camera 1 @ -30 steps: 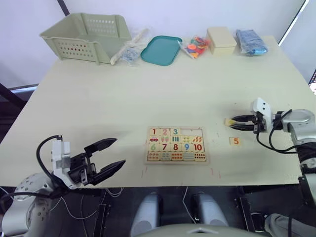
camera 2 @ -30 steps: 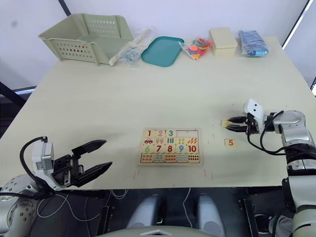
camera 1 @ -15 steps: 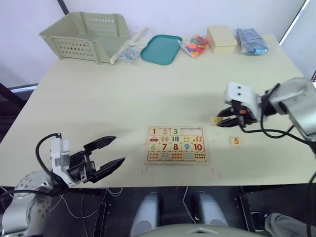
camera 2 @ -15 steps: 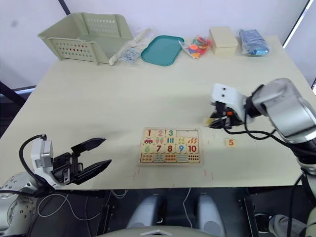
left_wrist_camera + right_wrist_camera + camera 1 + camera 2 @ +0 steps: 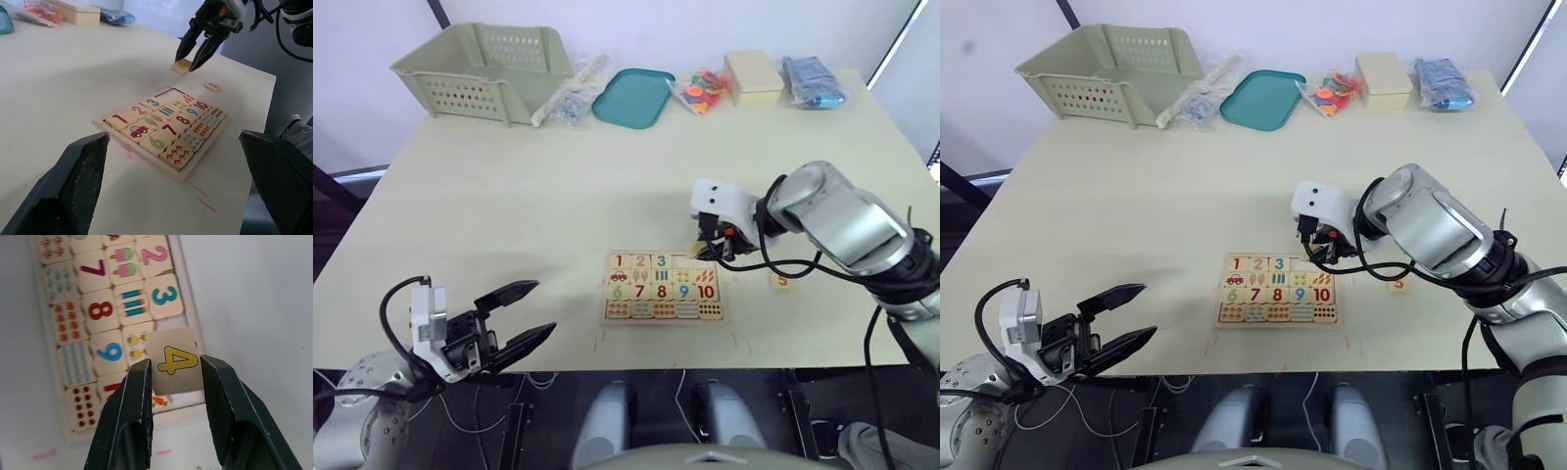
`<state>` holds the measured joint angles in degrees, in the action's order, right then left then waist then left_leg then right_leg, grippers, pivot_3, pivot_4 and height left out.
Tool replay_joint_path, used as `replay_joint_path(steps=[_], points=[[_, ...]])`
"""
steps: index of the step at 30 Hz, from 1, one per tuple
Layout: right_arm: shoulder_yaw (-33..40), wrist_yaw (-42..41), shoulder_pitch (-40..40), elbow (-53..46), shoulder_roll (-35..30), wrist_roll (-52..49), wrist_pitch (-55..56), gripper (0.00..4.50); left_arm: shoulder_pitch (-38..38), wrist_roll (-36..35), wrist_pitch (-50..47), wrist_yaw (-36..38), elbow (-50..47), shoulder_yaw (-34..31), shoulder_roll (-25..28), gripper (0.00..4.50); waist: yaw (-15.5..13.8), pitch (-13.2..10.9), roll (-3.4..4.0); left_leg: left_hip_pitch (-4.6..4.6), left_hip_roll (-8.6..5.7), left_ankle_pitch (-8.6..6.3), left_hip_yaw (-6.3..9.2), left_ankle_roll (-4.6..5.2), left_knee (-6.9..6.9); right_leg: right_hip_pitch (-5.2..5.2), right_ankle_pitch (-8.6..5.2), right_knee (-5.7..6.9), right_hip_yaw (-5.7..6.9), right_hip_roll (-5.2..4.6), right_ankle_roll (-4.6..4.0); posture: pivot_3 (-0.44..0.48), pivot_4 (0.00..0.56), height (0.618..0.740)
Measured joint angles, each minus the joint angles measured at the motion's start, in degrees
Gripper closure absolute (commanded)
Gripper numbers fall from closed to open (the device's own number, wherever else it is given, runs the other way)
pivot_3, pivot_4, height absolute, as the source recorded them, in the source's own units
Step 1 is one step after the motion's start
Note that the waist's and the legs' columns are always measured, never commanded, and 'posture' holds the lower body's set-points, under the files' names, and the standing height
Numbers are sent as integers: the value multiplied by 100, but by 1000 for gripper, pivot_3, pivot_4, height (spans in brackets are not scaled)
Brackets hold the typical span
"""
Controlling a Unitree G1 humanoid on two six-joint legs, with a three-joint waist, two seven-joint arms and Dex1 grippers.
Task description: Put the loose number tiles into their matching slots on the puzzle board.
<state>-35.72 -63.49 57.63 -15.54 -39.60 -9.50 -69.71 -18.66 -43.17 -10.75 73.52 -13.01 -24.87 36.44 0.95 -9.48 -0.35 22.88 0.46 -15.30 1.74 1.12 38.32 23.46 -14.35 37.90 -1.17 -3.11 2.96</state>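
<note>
Tile 4 [image 5: 174, 360] over the board [image 5: 666, 287]
Right gripper [image 5: 173, 382] clamps it; square it to the empty slot [image 5: 168, 93] beside 3, lower flat. Left gripper [image 5: 524, 313] gapes idle.

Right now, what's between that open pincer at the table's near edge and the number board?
Nothing: bare tabletop lies between the left pincer and the board, apart from small red marks; the left eye view shows it.

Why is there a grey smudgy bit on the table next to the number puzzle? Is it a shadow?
Probably, yes. In the left eye view, a faint, soft-edged shadow lies on the table just left of the puzzle board, and the light looks even, with no glare. In the left wrist view, a thin shadow hugs the board's near rim, and the 4 tile hangs above the table in the right gripper.
</note>
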Motion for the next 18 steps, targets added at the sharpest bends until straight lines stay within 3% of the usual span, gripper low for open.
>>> replay_joint_path(steps=[18], points=[[-447, 274, -5, 682, 399, 10, 292, 3594, -135, -99, 152, -1, -1, -109, -135, 0, 4, 0, -2, 0, -1, 0, 1, 0, -1, 0, 0, -1, 2, 0, 0, 0, 150, 740]])
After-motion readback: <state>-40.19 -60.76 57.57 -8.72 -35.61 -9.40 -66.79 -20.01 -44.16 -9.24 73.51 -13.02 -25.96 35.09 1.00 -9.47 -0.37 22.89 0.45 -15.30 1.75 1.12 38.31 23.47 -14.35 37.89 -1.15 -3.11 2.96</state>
